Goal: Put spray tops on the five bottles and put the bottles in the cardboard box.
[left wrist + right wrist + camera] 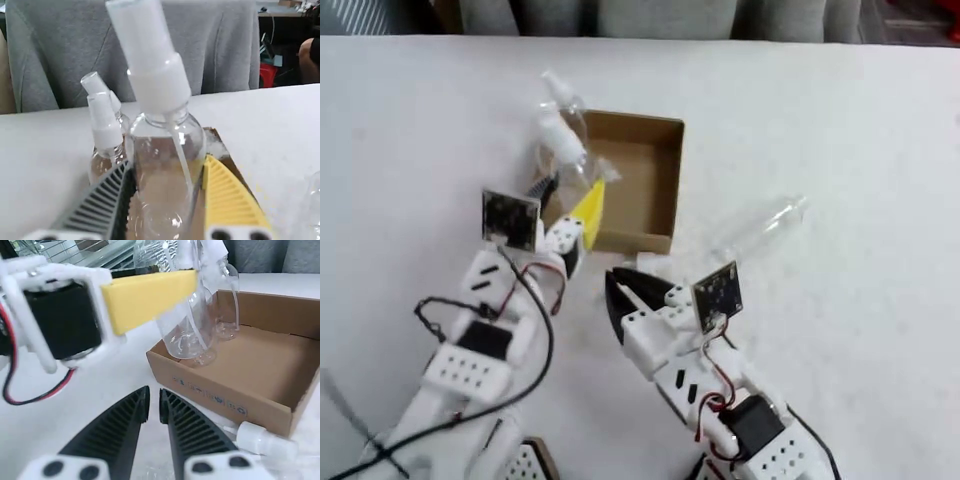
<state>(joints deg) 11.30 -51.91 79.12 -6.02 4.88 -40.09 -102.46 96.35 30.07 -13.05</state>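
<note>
Gripping a capped bottle [160,145] by its body, the left gripper [167,165] has its grey and yellow fingers closed on either side of the clear plastic. The bottle stands upright, spray top up. From the right wrist view its base sits down inside the cardboard box [220,390], at the corner nearest the left arm, just beside two capped bottles [102,135] that already stand there. Whether the base touches the box floor I cannot tell. The coming move looks like a plain release: the long axis is vertical and the bottle is within the walls, so the fingers need only part and lift clear without knocking the neighbours.

One more bottle [760,232] lies on its side on the table, outside the box on the right arm's side. Its long axis runs diagonally — its spray top [260,437] lies near the box's front corner, its base points away from both arms. The right gripper [620,285] is empty, its black jaws drawn to a narrow slit, and it rests just short of the box's front wall. It is plainly the nearer arm for that bottle — a turn toward the cap end would meet it.
</note>
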